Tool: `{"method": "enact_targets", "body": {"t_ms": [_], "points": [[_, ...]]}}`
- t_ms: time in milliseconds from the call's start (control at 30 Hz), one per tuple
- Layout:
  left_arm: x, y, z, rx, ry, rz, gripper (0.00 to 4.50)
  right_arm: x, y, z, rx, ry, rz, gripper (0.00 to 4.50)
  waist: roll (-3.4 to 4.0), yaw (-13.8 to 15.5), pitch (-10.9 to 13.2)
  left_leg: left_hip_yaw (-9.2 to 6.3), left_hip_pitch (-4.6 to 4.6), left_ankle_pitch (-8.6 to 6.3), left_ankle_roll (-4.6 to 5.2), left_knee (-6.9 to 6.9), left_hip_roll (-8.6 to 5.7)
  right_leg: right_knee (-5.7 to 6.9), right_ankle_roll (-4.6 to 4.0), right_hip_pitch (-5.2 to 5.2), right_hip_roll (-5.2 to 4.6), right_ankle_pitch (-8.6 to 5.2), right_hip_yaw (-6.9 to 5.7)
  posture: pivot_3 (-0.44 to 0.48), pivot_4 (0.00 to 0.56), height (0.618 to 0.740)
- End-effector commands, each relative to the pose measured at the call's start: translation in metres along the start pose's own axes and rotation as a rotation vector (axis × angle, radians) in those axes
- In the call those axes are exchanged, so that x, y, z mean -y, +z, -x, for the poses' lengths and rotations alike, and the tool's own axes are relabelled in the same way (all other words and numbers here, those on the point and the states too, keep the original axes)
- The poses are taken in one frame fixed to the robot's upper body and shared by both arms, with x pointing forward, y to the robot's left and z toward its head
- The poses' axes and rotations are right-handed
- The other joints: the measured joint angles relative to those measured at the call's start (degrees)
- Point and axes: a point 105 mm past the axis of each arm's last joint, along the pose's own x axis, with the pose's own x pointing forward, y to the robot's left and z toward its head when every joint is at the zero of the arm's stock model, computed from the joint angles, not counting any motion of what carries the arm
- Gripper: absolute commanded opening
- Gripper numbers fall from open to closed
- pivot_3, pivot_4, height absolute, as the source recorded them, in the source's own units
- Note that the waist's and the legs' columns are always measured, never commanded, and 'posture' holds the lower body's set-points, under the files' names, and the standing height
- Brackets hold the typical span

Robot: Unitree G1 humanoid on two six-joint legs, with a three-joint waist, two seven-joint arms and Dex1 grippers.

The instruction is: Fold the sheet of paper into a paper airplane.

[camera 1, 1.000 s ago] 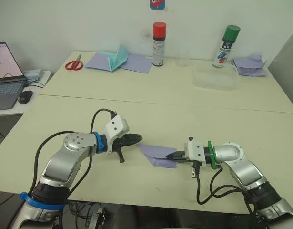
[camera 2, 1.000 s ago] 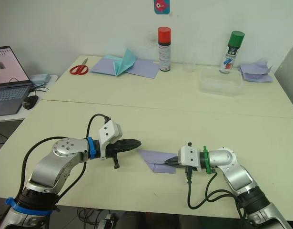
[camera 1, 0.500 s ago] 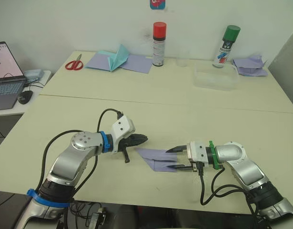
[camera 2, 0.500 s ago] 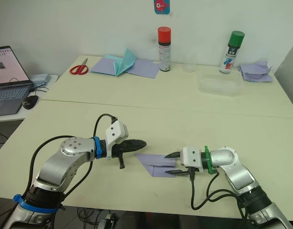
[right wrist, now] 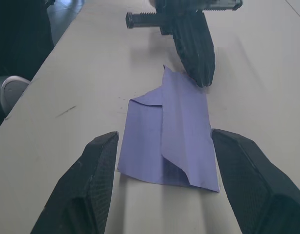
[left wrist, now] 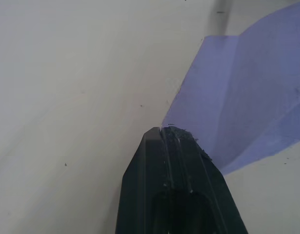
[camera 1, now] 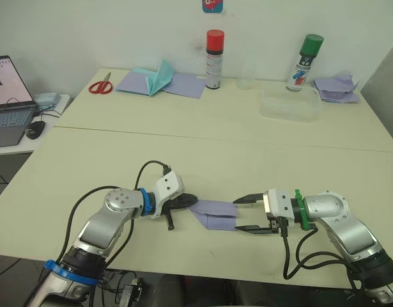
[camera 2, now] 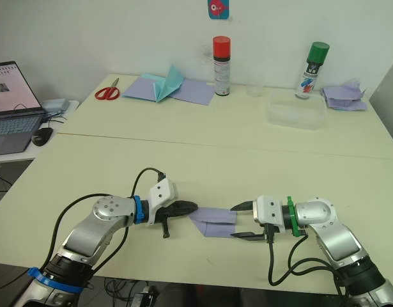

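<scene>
- Here the table (camera 1: 202, 150), cream-coloured, spans most of the frame, and both arms lie low over its near edge, pointing at each other across the lower middle.
- The left arm bends in from the lower left, its left claw (camera 1: 191, 201) clenched, with the tip touching the left corner of the sheet of paper (camera 1: 216, 213).
- The right arm reaches in from the lower right; the right claw (camera 1: 242, 213) is spread wide and released, one finger either side of the sheet's right edge, holding nothing.
- The sheet of paper, lavender and partly folded with a flap turned over, lies flat on the table between the two claws.
- Two spray cans (camera 1: 213, 59) stand at the upper centre and upper right; their labels cannot be read.
</scene>
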Motion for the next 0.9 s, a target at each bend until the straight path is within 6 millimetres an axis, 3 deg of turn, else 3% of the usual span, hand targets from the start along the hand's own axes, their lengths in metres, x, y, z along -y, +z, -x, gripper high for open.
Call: {"method": "enact_targets", "body": {"t_ms": [33,233,267,367,567,900], "points": [[0.004,0.0,-0.005,0.001,-0.027,-0.034,0.0,-0.001,0.013,0.007,0.026,-0.015,0.024,3.14,0.0,0.0,0.0,-0.01,0.0,0.0,0.0,0.0,0.0,0.0,0.0,0.01,0.0,0.0,-0.01,0.0,0.15,0.74],[0.009,-0.012,-0.006,-0.054,-0.055,-0.06,0.0,-0.003,0.013,0.013,0.022,-0.012,0.005,3.14,0.02,0.0,0.0,-0.01,0.05,0.0,0.0,0.01,-0.02,0.0,0.0,0.07,0.0,0.0,-0.01,0.0,0.15,0.74],[0.008,-0.013,-0.006,-0.058,-0.051,-0.061,0.0,-0.004,0.013,0.014,0.022,-0.009,0.0,2.98,0.02,0.0,0.0,-0.01,0.06,0.0,0.0,0.01,-0.02,0.0,0.0,0.08,0.0,0.0,-0.01,0.0,0.15,0.74],[0.007,-0.015,-0.007,-0.063,-0.044,-0.06,0.0,-0.01,0.009,0.016,0.009,0.015,-0.025,2.22,0.02,0.0,0.0,-0.02,0.06,0.0,0.0,0.01,-0.03,0.0,0.01,0.09,0.0,0.0,-0.01,0.0,0.15,0.74],[0.007,-0.015,-0.006,-0.069,-0.05,-0.063,0.0,-0.021,-0.014,0.014,-0.077,0.02,-0.037,0.03,0.03,0.0,-0.1,-0.03,0.1,0.0,0.0,0.02,-0.03,-0.01,0.06,0.13,0.0,-0.03,-0.02,0.0,0.15,0.74],[0.008,-0.015,-0.007,-0.074,-0.069,-0.071,0.0,-0.014,-0.015,-0.02,-0.024,-0.036,-0.024,0.03,0.05,0.0,-0.1,-0.01,0.11,0.0,0.0,0.02,-0.04,0.0,0.22,0.14,0.01,-0.12,-0.01,0.0,0.15,0.74]]}}
